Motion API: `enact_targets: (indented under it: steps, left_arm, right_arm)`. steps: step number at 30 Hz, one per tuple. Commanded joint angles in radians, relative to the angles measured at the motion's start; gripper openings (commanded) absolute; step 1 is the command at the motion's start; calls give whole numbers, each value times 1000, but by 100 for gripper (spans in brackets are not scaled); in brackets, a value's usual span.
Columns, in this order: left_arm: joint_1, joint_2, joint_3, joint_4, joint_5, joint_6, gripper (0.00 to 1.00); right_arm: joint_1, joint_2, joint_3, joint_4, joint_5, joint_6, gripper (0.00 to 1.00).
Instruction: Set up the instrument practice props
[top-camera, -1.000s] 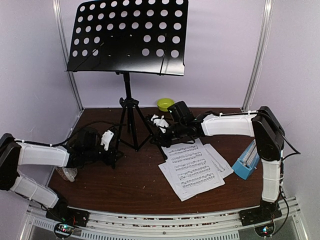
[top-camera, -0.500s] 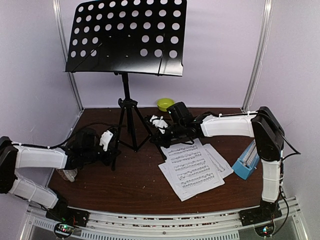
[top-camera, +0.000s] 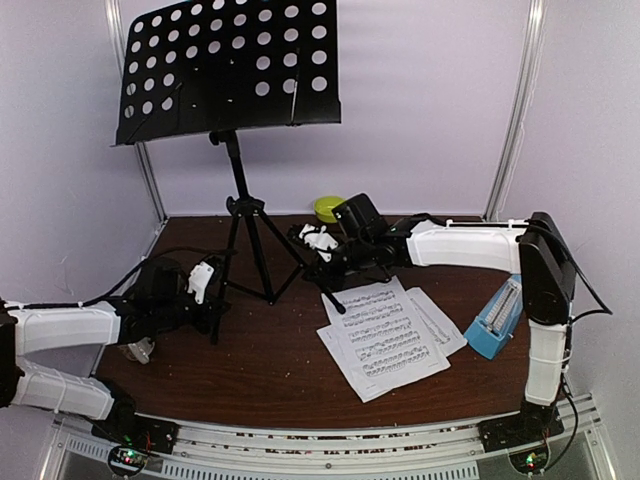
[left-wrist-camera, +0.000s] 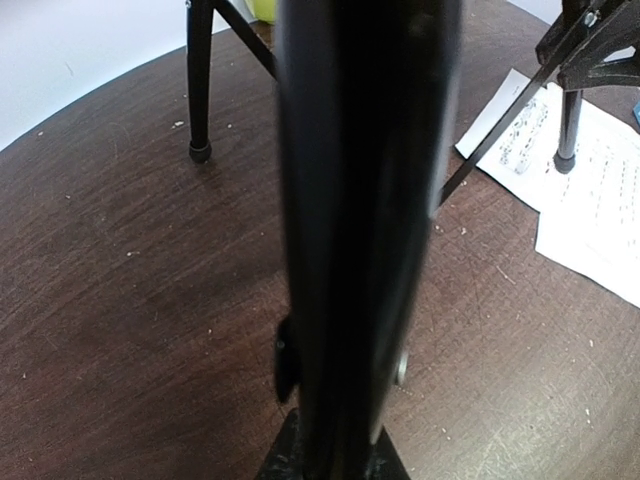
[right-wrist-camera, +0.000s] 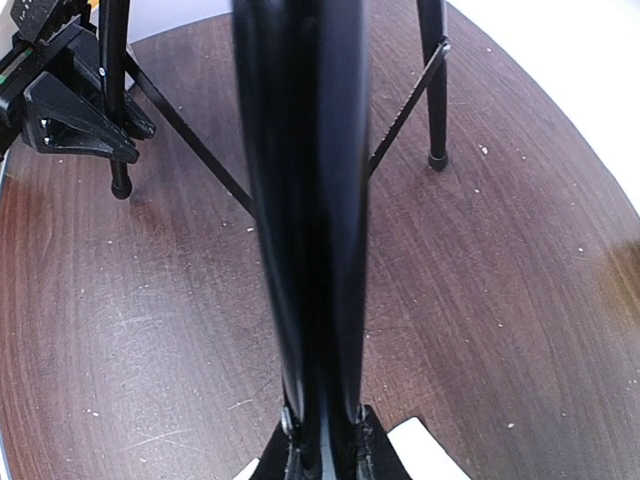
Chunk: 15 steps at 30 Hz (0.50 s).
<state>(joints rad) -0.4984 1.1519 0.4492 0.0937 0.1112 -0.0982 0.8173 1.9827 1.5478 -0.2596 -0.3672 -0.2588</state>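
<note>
The black music stand (top-camera: 243, 215) stands at the back left of the table, its hole-punched desk (top-camera: 230, 65) high up. My left gripper (top-camera: 212, 303) is shut on the stand's left tripod leg, which fills the left wrist view (left-wrist-camera: 360, 230) between the jaws of that gripper (left-wrist-camera: 335, 440). My right gripper (top-camera: 326, 264) is shut on the right tripod leg, which fills the right wrist view (right-wrist-camera: 305, 200) above that gripper (right-wrist-camera: 325, 445). White sheet-music pages (top-camera: 385, 335) lie flat at centre right. The blue metronome (top-camera: 497, 318) stands at the right edge.
A lime-green bowl (top-camera: 328, 207) sits at the back behind the right arm. Something pale (top-camera: 137, 348) lies partly hidden under my left arm. The other tripod feet (left-wrist-camera: 200, 150) (right-wrist-camera: 437, 157) rest on the brown table (top-camera: 270, 370). White walls with metal posts close in the back and sides.
The stand has shifted left, its desk now further left and higher in view. Only my left gripper moved left with it, both still holding the legs.
</note>
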Motion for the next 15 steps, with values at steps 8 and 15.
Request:
enact_targets:
  steps: [8, 15]
  left_arm:
    - [60, 231, 137, 6, -128, -75, 0]
    - [88, 377, 274, 20, -149, -33, 0]
  right_arm:
    - [-80, 105, 186, -52, 169, 64, 0]
    - [-113, 196, 316, -30, 234, 60, 0]
